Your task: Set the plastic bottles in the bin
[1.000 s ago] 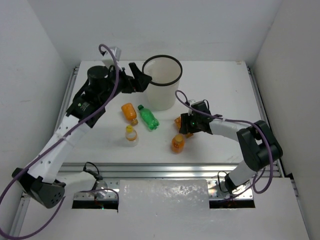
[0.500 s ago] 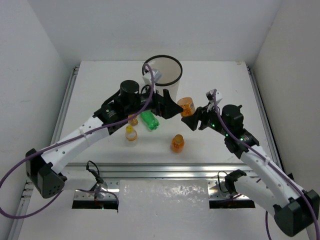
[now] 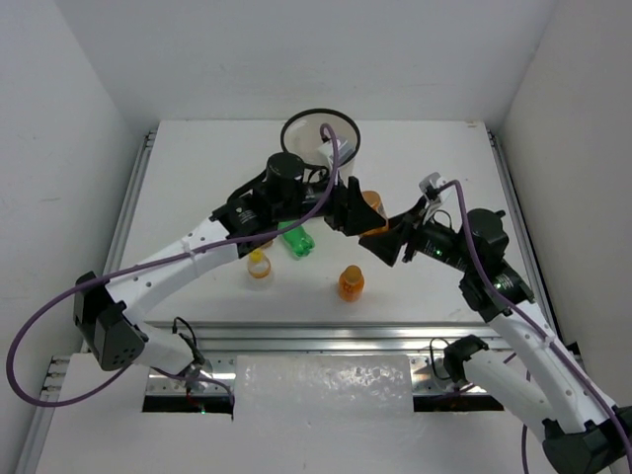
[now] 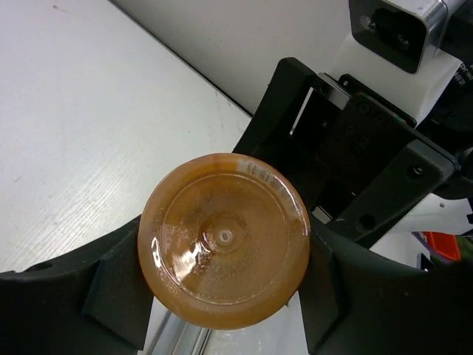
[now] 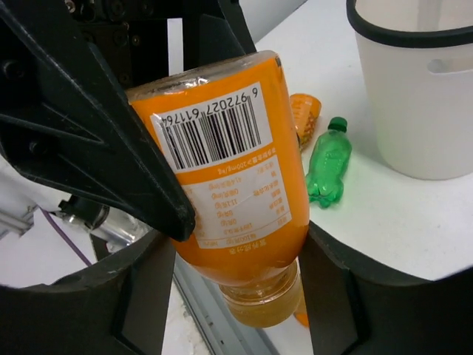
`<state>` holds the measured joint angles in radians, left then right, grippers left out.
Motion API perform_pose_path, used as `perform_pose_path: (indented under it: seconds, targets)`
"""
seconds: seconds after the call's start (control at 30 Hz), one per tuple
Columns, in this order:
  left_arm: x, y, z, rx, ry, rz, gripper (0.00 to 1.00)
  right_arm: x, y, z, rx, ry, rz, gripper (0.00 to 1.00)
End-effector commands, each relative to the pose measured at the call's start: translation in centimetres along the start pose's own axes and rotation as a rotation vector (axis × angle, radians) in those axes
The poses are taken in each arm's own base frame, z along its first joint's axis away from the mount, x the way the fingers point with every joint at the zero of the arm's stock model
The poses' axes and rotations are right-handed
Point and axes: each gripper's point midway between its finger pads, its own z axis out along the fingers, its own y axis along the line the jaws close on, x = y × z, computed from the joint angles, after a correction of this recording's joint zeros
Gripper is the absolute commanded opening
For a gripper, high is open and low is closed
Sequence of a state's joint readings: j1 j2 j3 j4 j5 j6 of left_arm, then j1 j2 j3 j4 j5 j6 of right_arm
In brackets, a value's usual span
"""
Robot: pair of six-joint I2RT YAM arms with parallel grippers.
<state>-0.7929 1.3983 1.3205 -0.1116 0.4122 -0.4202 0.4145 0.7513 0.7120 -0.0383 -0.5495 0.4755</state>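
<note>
An orange bottle (image 3: 370, 210) hangs in the air between both arms, just in front of the bin (image 3: 348, 126), a white bucket with a black rim. My left gripper (image 4: 222, 290) is shut on its base (image 4: 224, 240), a pad on each side. My right gripper (image 5: 236, 255) surrounds the cap end (image 5: 229, 185), jaws closed on the bottle with a pad against each side. On the table lie a green bottle (image 3: 294, 240) and an orange one (image 5: 304, 115). Another orange bottle (image 3: 351, 283) and a clear yellow-capped one (image 3: 259, 265) stand upright.
The bin (image 5: 414, 103) stands at the back middle of the white table. White walls close in the left, right and back. A metal rail (image 3: 326, 336) runs along the near edge, in front of the arm bases.
My right arm lifted the orange bottle off the table toward the middle. The left arm swung from the bin, met it and closed on the base. The right jaws widened.
</note>
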Motion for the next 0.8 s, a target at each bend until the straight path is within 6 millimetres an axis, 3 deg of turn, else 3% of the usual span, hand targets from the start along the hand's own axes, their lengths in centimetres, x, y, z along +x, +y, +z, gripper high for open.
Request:
perform_pose_path:
  seconds: [0.0, 0.07, 0.1, 0.13, 0.17, 0.2, 0.23, 0.27, 0.33, 0.37, 0.43, 0.47, 0.5, 0.53, 0.57, 0.6, 0.63, 0.67, 0.7, 0.77]
  targets:
    - [-4.1, -0.8, 0.0, -0.018, -0.114, 0.032, 0.00, -2.1, 2.4, -0.7, -0.086, -0.066, -0.060, 0.61]
    - [-5.2, 0.4, -0.2, -0.102, -0.154, 0.024, 0.00, -1.9, 1.2, -0.8, -0.016, -0.062, -0.054, 0.94]
    - [-6.3, 0.4, -0.5, -0.128, -0.184, 0.026, 0.00, -1.9, 0.9, -0.9, 0.007, -0.066, -0.060, 0.97]
    - [-7.3, 1.4, -0.9, -0.194, -0.222, 0.026, 0.00, -1.8, 0.3, -1.0, 0.038, -0.066, -0.062, 0.99]
    - [-7.5, 2.4, -1.2, -0.258, -0.230, 0.017, 0.00, -1.5, -1.5, -1.3, 0.145, -0.059, -0.040, 0.99]
    - [-9.2, 2.6, -1.8, -0.303, -0.273, 0.018, 0.00, -1.7, -2.6, -1.5, 0.215, -0.060, -0.029, 0.99]
    - [-9.8, 4.7, -2.5, -0.422, -0.299, 0.007, 0.00, -0.6, -4.0, -2.0, 0.302, -0.015, 0.008, 0.99]
    - [-11.8, 5.3, -3.6, -0.474, -0.353, 0.007, 0.00, -0.6, -6.4, -2.8, 0.449, -0.018, 0.028, 0.99]
    - [-13.2, 8.3, -4.4, -0.614, -0.392, 0.004, 0.00, 0.4, -8.1, -3.6, 0.565, 0.033, 0.077, 0.99]
    - [-14.9, 9.7, -5.7, -0.670, -0.425, 0.004, 0.00, 0.7, -8.4, -3.6, 0.582, 0.045, 0.085, 0.99]
    - [-15.2, 12.9, -4.9, -0.727, -0.401, -0.001, 0.00, 1.5, -8.5, -3.0, 0.556, 0.076, 0.088, 0.99]
    - [-17.1, 14.1, -5.9, -0.754, -0.430, -0.003, 0.00, 1.8, -8.4, -2.7, 0.540, 0.086, 0.088, 0.99]
    - [-17.5, 15.3, -5.8, -0.773, -0.420, 0.004, 0.00, 2.3, -8.1, -2.4, 0.509, 0.102, 0.087, 0.99]
    - [-16.8, 18.0, -4.3, -0.808, -0.375, -0.005, 0.00, 2.8, -8.0, -2.1, 0.493, 0.126, 0.090, 0.99]
    - [-18.5, 18.7, -5.2, -0.835, -0.391, -0.010, 0.12, 3.1, -8.0, -1.9, 0.482, 0.145, 0.093, 0.99]
    - [-18.6, 20.0, -4.8, -0.852, -0.370, -0.011, 0.21, 3.2, -7.8, -1.7, 0.467, 0.161, 0.089, 0.99]
    - [-18.6, 21.8, -3.9, -0.864, -0.340, -0.014, 0.49, 3.9, -7.3, -1.1, 0.421, 0.200, 0.095, 0.99]
    - [-18.7, 22.5, -3.6, -0.870, -0.329, -0.014, 0.64, 4.3, -7.1, -0.9, 0.403, 0.217, 0.095, 0.99]
    - [-17.5, 24.0, -2.5, -0.879, -0.283, -0.024, 0.74, 4.7, -6.7, -0.6, 0.375, 0.233, 0.094, 0.99]
    - [-18.4, 23.8, -2.3, -0.860, -0.292, -0.019, 0.90, 6.3, -6.5, -0.1, 0.357, 0.286, 0.085, 0.99]
